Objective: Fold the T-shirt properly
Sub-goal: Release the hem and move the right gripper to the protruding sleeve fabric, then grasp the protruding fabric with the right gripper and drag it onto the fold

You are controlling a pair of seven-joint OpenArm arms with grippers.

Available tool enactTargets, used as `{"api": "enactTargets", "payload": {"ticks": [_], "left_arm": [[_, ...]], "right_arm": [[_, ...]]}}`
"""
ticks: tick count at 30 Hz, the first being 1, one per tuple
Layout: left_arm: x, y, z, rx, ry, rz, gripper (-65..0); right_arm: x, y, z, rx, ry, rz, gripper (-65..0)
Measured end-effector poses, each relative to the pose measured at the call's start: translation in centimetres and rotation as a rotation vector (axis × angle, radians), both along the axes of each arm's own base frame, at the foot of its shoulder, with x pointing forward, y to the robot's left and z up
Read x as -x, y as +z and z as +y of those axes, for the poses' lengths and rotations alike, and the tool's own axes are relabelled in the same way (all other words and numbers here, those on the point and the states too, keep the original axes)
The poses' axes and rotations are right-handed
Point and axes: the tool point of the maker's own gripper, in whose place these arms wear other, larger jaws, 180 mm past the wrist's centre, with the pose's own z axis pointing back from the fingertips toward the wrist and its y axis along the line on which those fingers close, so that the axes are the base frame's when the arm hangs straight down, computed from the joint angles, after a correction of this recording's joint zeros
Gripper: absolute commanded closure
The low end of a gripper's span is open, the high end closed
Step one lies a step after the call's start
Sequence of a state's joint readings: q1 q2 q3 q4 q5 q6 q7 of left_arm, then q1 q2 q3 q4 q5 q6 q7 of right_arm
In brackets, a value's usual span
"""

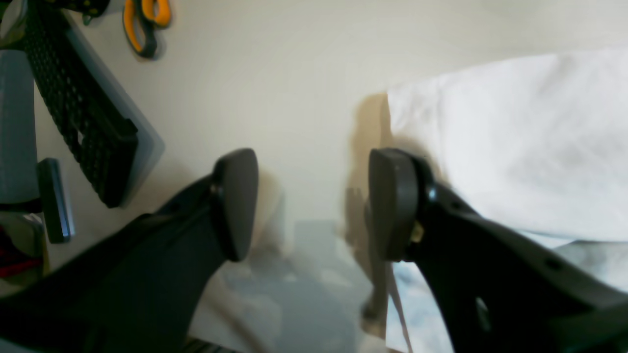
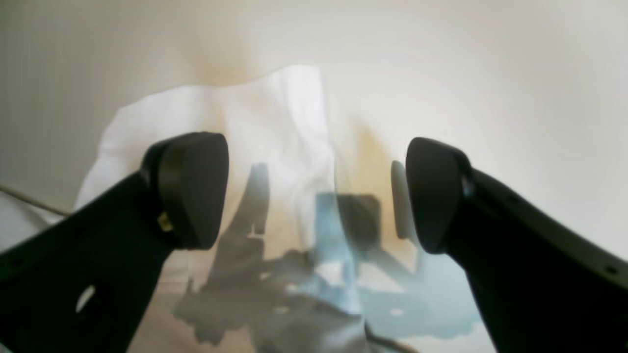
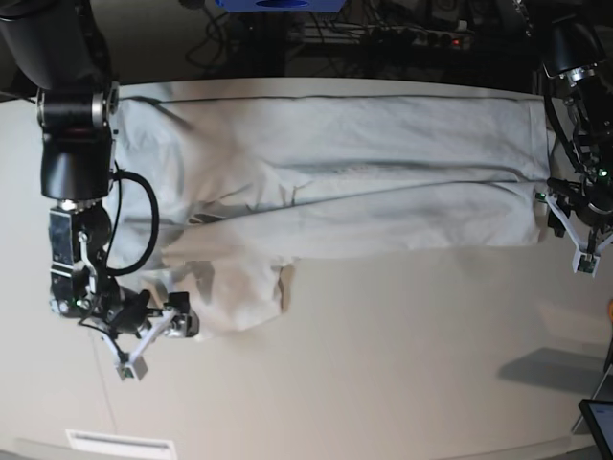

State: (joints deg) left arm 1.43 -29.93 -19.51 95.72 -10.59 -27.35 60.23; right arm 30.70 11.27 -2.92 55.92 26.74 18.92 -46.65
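Observation:
The white T-shirt (image 3: 326, 182) lies spread lengthwise along the far side of the table, with a sleeve (image 3: 239, 287) hanging toward the near side at the left. My right gripper (image 3: 158, 343) hovers open just left of that sleeve. In the right wrist view the T-shirt's edge (image 2: 235, 127) lies under and ahead of the right gripper (image 2: 314, 196), with nothing pinched. My left gripper (image 3: 567, 228) stands at the shirt's right end. In the left wrist view the left gripper (image 1: 314, 206) is open over bare table, and the T-shirt's corner (image 1: 515, 147) lies beside its right finger.
Orange-handled scissors (image 1: 144, 24) and a black perforated object (image 1: 78, 108) lie on the table beyond the left gripper. A dark tablet-like device (image 3: 599, 422) sits at the near right corner. Cables and equipment run behind the table's far edge (image 3: 383, 81).

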Motion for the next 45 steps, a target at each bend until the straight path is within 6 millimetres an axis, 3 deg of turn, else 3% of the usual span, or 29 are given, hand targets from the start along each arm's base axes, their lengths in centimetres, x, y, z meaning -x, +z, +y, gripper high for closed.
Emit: {"api": "enactTargets", "payload": {"ticks": [5, 9, 16, 27, 29, 32, 37, 45], "left_arm": [[0.0, 0.0, 0.0, 0.002, 0.000, 0.000, -35.1], [0.0, -0.1, 0.0, 0.002, 0.001, 0.001, -35.1], [0.0, -0.1, 0.0, 0.002, 0.000, 0.001, -35.1], [0.5, -1.5, 0.3, 0.024, 0.017, 0.036, -35.1], [0.5, -1.6, 0.3, 0.025, 0.018, 0.038, -35.1], [0.5, -1.5, 0.3, 0.025, 0.020, 0.037, -35.1], [0.3, -1.5, 0.2, 0.025, 0.016, 0.034, -35.1], [0.3, -1.5, 0.2, 0.027, 0.016, 0.034, -35.1]], "right_arm": [[-1.4, -1.6, -0.5, 0.020, -0.008, 0.028, -54.3], [-1.3, -3.6, -0.5, 0.023, -0.019, 0.066, -54.3], [-2.0, -4.1, 0.1, 0.028, -0.009, 0.035, -54.3], [-1.8, -4.5, 3.1, -0.014, 0.010, 0.024, -52.7], [-1.6, -4.6, 3.3, -0.022, 0.011, 0.025, -48.0], [-1.3, -4.9, 3.3, -0.018, 0.017, 0.045, -34.8], [-0.6, -5.4, 3.3, -0.024, 0.019, 0.095, -1.2], [0.1, -5.4, 3.9, -0.022, 0.050, 0.106, 0.0]]}}
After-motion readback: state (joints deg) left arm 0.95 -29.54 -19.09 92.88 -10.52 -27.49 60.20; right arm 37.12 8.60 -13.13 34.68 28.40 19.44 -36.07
